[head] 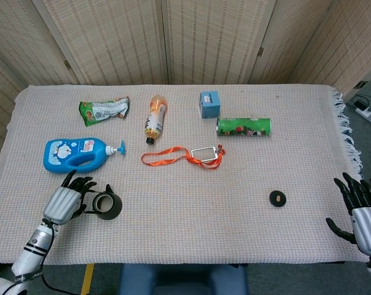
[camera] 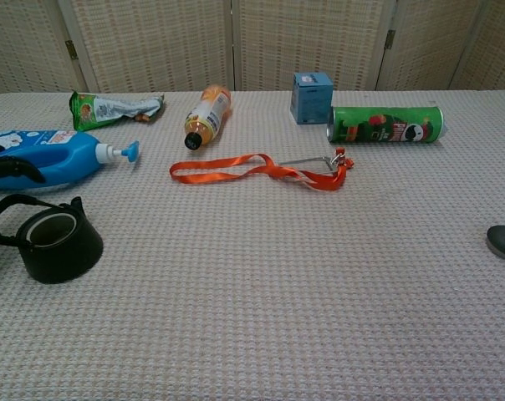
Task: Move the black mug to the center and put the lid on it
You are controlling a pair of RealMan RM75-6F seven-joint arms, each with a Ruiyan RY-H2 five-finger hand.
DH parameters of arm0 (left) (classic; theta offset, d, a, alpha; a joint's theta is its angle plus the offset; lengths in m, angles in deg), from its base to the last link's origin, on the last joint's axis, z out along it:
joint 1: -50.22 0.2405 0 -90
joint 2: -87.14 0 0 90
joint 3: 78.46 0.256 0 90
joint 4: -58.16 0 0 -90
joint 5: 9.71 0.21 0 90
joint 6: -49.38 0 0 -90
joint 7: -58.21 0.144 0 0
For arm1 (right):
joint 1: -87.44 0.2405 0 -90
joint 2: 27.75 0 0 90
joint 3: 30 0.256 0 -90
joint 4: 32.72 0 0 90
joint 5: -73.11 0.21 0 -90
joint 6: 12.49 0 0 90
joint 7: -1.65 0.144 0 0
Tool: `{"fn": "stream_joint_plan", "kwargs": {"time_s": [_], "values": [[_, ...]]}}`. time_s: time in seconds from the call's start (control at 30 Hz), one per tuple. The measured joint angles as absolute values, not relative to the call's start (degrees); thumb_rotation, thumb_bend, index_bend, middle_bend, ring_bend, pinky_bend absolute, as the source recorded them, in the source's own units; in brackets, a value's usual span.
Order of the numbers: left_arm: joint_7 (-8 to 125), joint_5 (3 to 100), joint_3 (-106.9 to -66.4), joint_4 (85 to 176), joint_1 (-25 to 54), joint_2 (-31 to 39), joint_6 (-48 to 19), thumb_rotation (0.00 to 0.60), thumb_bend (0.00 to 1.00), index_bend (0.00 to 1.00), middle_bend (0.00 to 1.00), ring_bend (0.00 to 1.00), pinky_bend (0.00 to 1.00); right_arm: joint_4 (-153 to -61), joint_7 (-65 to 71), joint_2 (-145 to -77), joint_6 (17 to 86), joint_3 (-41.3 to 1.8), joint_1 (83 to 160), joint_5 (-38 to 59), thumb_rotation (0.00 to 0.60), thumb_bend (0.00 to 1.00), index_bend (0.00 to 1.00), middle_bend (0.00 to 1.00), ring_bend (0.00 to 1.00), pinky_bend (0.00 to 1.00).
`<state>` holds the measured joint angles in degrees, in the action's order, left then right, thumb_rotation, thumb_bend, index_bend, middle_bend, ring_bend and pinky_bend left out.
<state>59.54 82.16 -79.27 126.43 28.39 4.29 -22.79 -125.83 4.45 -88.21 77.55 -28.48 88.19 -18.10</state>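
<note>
L hand [head: 66, 203] is sitting near the worktop's [head: 191, 233] front-left corner, fingers [head: 81, 184] spread and reaching over the handle side of the mug [head: 107, 206]; can't tell if they're touching it. In chest view only dark fingertips [camera: 10, 167] are showing at the left edge, above the mug [camera: 58, 244]. Mug is standing upright, open top, w/ nothing on it. R hand [head: 362, 215] is held still in the air at the front-right corner, fingers apart, holding nothing. Lid [head: 277, 198] is lying flat toward the front right, well apart from the mug and left of the R hand. Blue bottle [head: 78, 152] is lying just behind the L hand. Orange lanyard [head: 182, 157] is lying mid-worktop. Further back: snack bag [head: 104, 110], orange bottle [head: 155, 117], blue box [head: 209, 103], green can [head: 243, 126] on its side.
</note>
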Motion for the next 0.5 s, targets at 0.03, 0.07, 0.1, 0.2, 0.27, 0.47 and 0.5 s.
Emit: {"fn": "stream_joint_plan", "kwargs": {"time_s": [0.03, 0.07, 0.1, 0.2, 0.27, 0.47, 0.5], "values": [[59.0, 82.5, -79.2, 126.3, 28.3, 4.2, -23.1, 0.6, 0.29, 0.24, 0.17, 0.2, 0.0, -125.8, 4.4, -88.2, 77.5, -28.5, 88.2, -18.1, 0.6, 0.27, 0.0, 0.0, 0.07, 0.0], [58.3, 82.8, -79.2, 126.0, 28.1, 4.0, -23.5, 0.6, 0.29, 0.25, 0.18, 0.21, 0.0, -125.8, 4.5, -88.3, 77.5, -28.5, 88.2, -18.0, 0.6, 0.27, 0.0, 0.0, 0.07, 0.0], [57.9, 83.0, -79.1, 125.8, 28.0, 3.8, -23.8, 0.6, 0.29, 0.27, 0.18, 0.21, 0.0, -125.8, 4.5, -88.3, 77.5, -28.5, 88.1, -18.0, 0.6, 0.27, 0.0, 0.0, 0.07, 0.0], [56.4, 83.6, -78.9, 125.7, 27.8, 3.5, -24.4, 0.6, 0.29, 0.3, 0.19, 0.22, 0.0, -125.7, 4.6, -88.2, 77.6, -28.4, 88.1, -18.0, 0.6, 0.27, 0.0, 0.0, 0.07, 0.0], [55.0, 84.1, -78.8, 125.9, 27.6, 3.4, -24.9, 0.6, 0.29, 0.32, 0.2, 0.22, 0.0, -125.7, 4.7, -88.2, 77.6, -28.4, 88.1, -18.0, 0.6, 0.27, 0.0, 0.0, 0.07, 0.0], [53.5, 86.1, -78.5, 127.4, 26.7, 3.3, -26.7, 0.6, 0.34, 0.37, 0.22, 0.24, 0.0, -125.5, 4.8, -88.3, 77.3, -28.3, 88.3, -18.0, 0.6, 0.27, 0.0, 0.0, 0.07, 0.0], [53.2, 86.2, -78.5, 127.6, 26.5, 3.3, -26.8, 0.6, 0.34, 0.38, 0.22, 0.24, 0.0, -125.5, 4.8, -88.3, 77.3, -28.3, 88.3, -18.0, 0.6, 0.27, 0.0, 0.0, 0.07, 0.0]]}}
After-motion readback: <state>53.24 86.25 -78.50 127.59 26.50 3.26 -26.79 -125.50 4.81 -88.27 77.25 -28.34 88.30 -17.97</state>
